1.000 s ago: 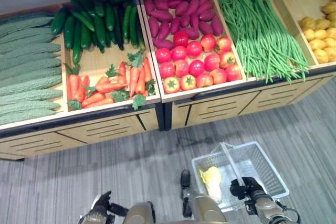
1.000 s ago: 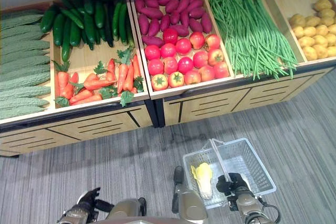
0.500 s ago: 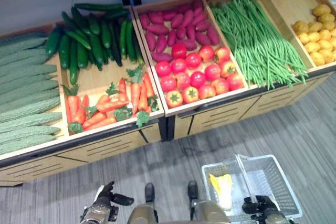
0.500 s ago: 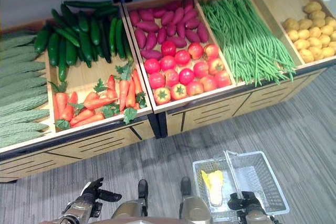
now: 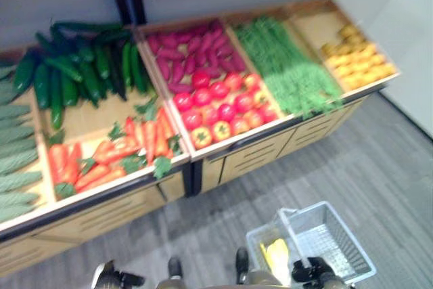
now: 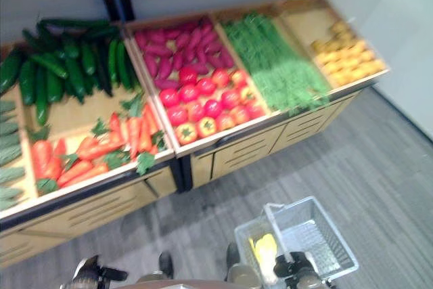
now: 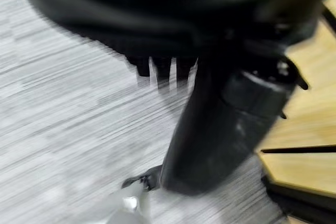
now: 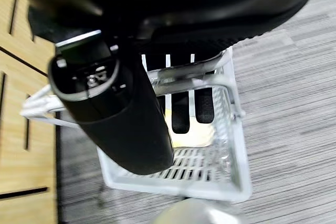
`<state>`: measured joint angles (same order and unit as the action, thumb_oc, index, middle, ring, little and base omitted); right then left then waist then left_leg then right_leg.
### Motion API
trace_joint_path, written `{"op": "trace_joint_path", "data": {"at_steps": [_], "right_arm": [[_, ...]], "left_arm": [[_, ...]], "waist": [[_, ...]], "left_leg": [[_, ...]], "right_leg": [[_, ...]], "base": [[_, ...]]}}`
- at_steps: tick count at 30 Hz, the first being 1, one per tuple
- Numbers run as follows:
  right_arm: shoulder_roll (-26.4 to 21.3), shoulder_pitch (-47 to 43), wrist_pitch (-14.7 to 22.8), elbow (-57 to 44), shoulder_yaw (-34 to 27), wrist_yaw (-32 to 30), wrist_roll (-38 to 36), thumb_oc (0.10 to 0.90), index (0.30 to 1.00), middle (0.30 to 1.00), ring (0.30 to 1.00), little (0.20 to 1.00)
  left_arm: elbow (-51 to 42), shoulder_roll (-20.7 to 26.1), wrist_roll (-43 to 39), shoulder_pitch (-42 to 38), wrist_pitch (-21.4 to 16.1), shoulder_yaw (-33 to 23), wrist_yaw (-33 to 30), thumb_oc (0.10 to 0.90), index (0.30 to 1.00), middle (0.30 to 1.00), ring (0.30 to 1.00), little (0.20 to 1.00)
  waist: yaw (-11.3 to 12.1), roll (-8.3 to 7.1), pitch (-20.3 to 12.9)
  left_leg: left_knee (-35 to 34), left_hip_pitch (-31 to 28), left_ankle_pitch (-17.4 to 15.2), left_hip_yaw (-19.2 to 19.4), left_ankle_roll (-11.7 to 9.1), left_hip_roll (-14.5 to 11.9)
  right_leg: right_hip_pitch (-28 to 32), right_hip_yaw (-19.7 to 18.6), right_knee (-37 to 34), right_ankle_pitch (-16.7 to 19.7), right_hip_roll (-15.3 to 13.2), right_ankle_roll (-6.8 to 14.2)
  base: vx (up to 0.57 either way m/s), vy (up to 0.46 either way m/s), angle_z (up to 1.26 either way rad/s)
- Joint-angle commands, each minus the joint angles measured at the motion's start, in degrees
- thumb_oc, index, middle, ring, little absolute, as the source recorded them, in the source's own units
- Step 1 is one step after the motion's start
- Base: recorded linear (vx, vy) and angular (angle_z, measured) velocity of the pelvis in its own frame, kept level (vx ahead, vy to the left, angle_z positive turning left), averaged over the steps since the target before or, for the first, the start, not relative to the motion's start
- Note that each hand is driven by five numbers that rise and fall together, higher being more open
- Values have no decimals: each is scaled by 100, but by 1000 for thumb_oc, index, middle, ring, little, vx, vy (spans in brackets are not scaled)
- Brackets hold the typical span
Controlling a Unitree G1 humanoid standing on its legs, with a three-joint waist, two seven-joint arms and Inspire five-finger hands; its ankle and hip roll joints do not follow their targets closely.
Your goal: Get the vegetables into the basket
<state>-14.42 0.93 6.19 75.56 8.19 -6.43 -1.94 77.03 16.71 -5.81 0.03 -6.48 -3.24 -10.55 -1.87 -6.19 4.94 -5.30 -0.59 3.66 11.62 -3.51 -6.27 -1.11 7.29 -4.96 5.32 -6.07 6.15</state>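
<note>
The right hand (image 8: 157,77) has its fingers curled round the handle (image 5: 285,223) of the white basket (image 5: 342,252), carrying it low at the robot's side so the left hand (image 5: 108,279), which hangs empty with fingers loosely apart, is free for picking. The basket already holds one pale yellow-green leafy vegetable (image 5: 276,254); the rest lie sorted in the wooden display bins (image 5: 122,109): cucumbers (image 5: 74,69), carrots (image 5: 115,157), tomatoes (image 5: 216,103) and green beans (image 5: 287,69). By judgement, loading has barely begun.
</note>
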Motion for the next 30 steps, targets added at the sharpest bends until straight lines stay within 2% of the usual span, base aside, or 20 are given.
{"op": "trace_joint_path", "data": {"at_steps": [1, 6, 8, 9, 11, 14, 15, 18, 19, 20, 21, 22, 25, 28, 30], "right_arm": [[-261, -319, 189, 90, -161, -168, 133, 400, 300, 300, 300, 300], [-299, -203, 194, 78, -105, -248, 330, 400, 300, 300, 300, 300], [-324, -154, 227, 78, -77, -308, 408, 400, 300, 300, 300, 300], [-322, -154, 228, 79, -73, -309, 408, 400, 300, 300, 300, 300], [-339, -103, 295, 31, -7, -375, 480, 400, 300, 300, 300, 300], [-352, -84, 327, 18, 11, -400, 490, 400, 300, 300, 300, 300], [-368, -57, 381, 32, 58, -507, 537, 400, 300, 300, 300, 300], [-377, -27, 434, 57, 67, -599, 591, 400, 300, 300, 300, 300], [-370, -1, 467, 66, 55, -653, 622, 400, 300, 300, 300, 300], [-357, 55, 491, 57, 0, -683, 644, 400, 300, 300, 300, 300], [-343, 87, 500, 69, -56, -700, 671, 400, 300, 300, 300, 300], [-342, 107, 499, 82, -103, -707, 691, 400, 300, 300, 300, 300], [-354, 125, 503, 140, -235, -700, 687, 400, 300, 300, 300, 300], [-375, 112, 499, 111, -267, -657, 671, 400, 300, 300, 300, 300], [-397, 85, 497, 70, -270, -633, 660, 400, 300, 300, 300, 300]], "left_arm": [[261, 175, -733, -297, -43, -271, -328, 900, 1000, 1000, 1000, 1000], [422, 241, -1781, -250, -207, -1184, -919, 900, 1000, 1000, 1000, 1000], [552, 425, -1801, -194, -255, -1532, -1321, 900, 1000, 1000, 1000, 1000], [552, 425, -1798, -193, -255, -1537, -1324, 900, 1000, 1000, 1000, 1000], [576, 612, -1741, -190, -327, -1768, -1764, 900, 1000, 1000, 1000, 1000], [536, 676, -1746, -208, -370, -1821, -1898, 900, 1000, 1000, 1000, 1000], [252, 905, -1505, -271, -556, -1863, -2517, 900, 1000, 1000, 1000, 1000], [-346, 999, -1281, -232, -704, -1877, -3014, 900, 1000, 1000, 1000, 1000], [-791, 1155, -992, -188, -814, -1911, -3392, 900, 1000, 1000, 1000, 1000], [-1861, 1283, -503, 16, -844, -1907, -3736, 900, 1000, 1000, 1000, 1000], [-2403, 1303, -155, 191, -815, -1906, -3890, 900, 1000, 1000, 1000, 1000], [-2942, 1298, 183, 377, -713, -1920, -3946, 900, 1000, 1000, 1000, 1000], [-3461, 1323, 821, 590, -543, -1916, -3959, 900, 1000, 1000, 1000, 1000], [-4406, 1571, 1731, 638, -376, -1789, -3885, 900, 1000, 1000, 1000, 1000], [-4612, 1635, 1965, 656, -310, -1762, -3782, 900, 1000, 1000, 1000, 1000]], "waist": [[113, -66, 187], [114, 12, 48], [105, 41, -26], [102, 39, -25], [83, 56, -89], [73, 56, -106], [64, 88, -170], [101, 113, -200], [119, 126, -229], [158, 127, -232], [185, 130, -236], [200, 132, -241], [226, 135, -249], [226, 147, -229], [221, 155, -217]], "left_leg": [[57, 50, -42, -216, -33, -48], [30, -30, -61, -249, -88, -81], [30, -69, -80, -234, -127, -101], [30, -71, -81, -234, -127, -101], [30, -115, -97, -214, -158, -115], [30, -127, -100, -206, -171, -116], [30, -158, -121, -173, -200, -120], [30, -166, -119, -180, -216, -120], [30, -163, -116, -188, -232, -126], [30, -166, -115, -217, -237, -120], [30, -164, -119, -243, -239, -120], [30, -158, -118, -262, -241, -124], [30, -148, -119, -292, -246, -136], [30, -137, -118, -315, -255, -162], [30, -131, -118, -315, -260, -171]], "right_leg": [[-171, -167, 273, 350, -618, 432], [6, -97, 133, 320, -592, 423], [74, -85, 67, 323, -583, 426], [76, -85, 67, 322, -583, 426], [120, -97, 48, 307, -570, 429], [133, -93, 39, 305, -569, 433], [166, -96, -4, 312, -578, 450], [173, -77, -4, 308, -585, 472], [186, -66, -4, 297, -592, 480], [212, -48, -4, 290, -594, 482], [225, -29, -4, 287, -598, 486], [236, -16, -4, 282, -606, 492], [245, 8, -4, 258, -607, 490], [253, 32, -4, 237, -601, 486], [252, 28, -4, 229, -598, 480]], "base": [[23, -27, 19], [25, -22, 8], [27, -13, 8], [33, -6, 3], [0, 0, 0], [3, -1, -1], [0, 0, 0], [-2, 0, -1], [0, 0, 0], [0, 0, 0], [0, 0, 0], [0, 0, 0], [0, 0, 0], [-1, -3, 2], [-3, -1, 11]]}}
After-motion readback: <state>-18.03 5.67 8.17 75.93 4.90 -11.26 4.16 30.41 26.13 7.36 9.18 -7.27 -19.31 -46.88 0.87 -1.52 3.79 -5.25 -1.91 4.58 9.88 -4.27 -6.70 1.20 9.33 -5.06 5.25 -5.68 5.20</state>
